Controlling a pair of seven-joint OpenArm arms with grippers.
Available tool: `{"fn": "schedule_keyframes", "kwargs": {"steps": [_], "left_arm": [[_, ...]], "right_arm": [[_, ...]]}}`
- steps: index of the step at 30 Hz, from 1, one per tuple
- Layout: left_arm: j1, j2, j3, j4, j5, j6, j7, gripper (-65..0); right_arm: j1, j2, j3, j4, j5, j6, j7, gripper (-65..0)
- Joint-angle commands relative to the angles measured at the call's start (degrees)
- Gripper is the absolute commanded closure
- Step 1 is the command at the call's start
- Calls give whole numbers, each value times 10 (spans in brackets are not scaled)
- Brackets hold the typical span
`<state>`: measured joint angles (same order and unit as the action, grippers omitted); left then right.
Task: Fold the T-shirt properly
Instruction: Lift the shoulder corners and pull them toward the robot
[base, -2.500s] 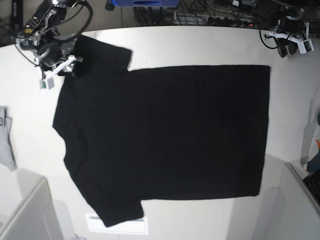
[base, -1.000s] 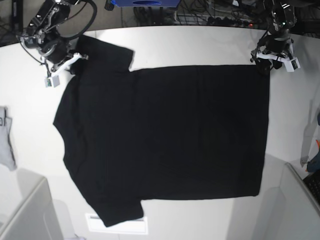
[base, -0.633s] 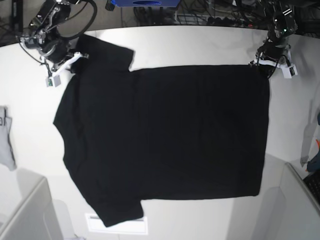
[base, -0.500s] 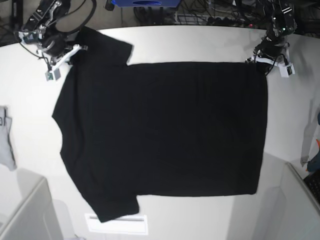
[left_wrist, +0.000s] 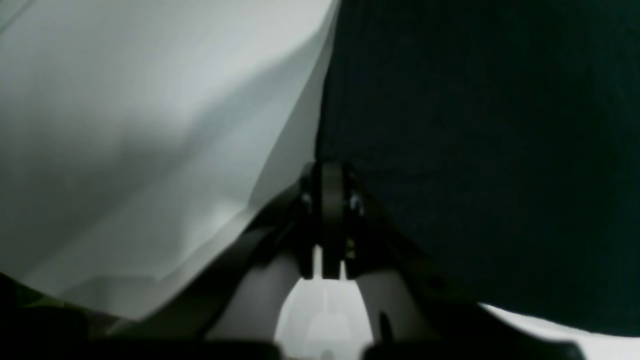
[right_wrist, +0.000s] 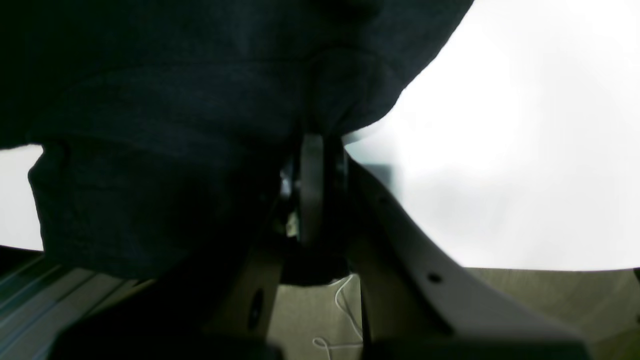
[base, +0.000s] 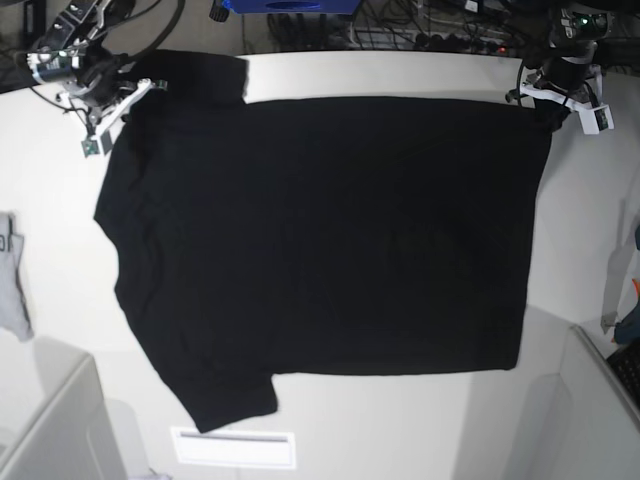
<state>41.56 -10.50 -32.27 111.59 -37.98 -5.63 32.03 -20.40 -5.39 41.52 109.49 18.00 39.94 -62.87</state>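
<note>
Your base view looks steeply down from above on the whole white bench, far enough to take in the entire large black short-sleeved cloth T-shirt and both arms at its far corners. Your left wrist view sits right behind the left gripper, very close, facing along its jaws to the shirt's edge and bench. Your right wrist view sits just as close behind the right gripper. Each wrist view shares one gripped shirt corner with the base view.

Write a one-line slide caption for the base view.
Both tools, left and right, shut on the far corners of the black T-shirt on the white table.
</note>
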Motion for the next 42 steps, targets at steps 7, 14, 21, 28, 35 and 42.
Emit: {"fn": "schedule_keyframes", "kwargs": {"steps": [7,14,21,28,35,42], "left_arm": [[-13,-6,-7,14,-76,1,-9,0],[-81,-26,-81,12,-176,2,127,0],[-154,-26,-124,10,-174,2,206,0],[-207,-26,-120,5,-138,31,232,0],[-251,-26,-94,-2,-84,34,233,0],[-296,-24,-63,-17,-36,35,233,0]], "right_arm": [[71,10,0,36,9,1,-57,0],[132,12,-2,35,5,1,-104,0],[210,29,-3,5,3,1,-137,0],[281,51,-4,-89,7,-21,-133,0],[350,52,-5,-170,4,-24,-131,0],[402,52,-5,-242,4,-75,-95,0]]}}
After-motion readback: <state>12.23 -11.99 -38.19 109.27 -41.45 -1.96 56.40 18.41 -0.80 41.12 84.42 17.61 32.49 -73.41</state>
